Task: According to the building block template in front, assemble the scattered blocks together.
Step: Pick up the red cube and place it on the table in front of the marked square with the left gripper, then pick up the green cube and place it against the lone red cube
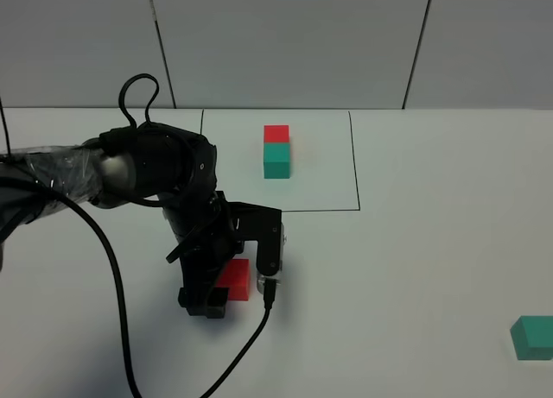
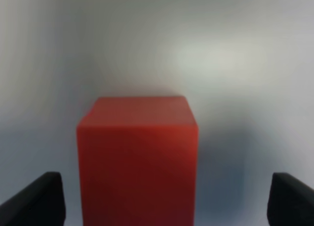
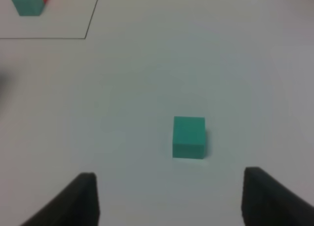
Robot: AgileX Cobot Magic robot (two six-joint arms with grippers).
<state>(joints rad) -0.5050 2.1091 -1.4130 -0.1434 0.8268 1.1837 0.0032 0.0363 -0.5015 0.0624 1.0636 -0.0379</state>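
The template is a red cube joined to a teal cube (image 1: 276, 152) inside a thin black-lined rectangle at the back centre of the table. It also shows as a small template pair (image 3: 29, 1) in the right wrist view. A loose red cube (image 1: 235, 277) rests on the table in front of the rectangle. My left gripper (image 1: 232, 289) is lowered around it and open. In the left wrist view the red cube (image 2: 137, 157) stands between the gripper (image 2: 164, 191), with a gap on each side. A loose teal cube (image 1: 533, 337) lies at the far right. My right gripper (image 3: 169, 187) hovers open short of that teal cube (image 3: 189, 137).
The left arm's black cable (image 1: 112, 268) trails over the table toward the front edge. The white table (image 1: 415, 260) stretches between the two loose cubes. A grey panelled wall (image 1: 294, 44) runs along the back.
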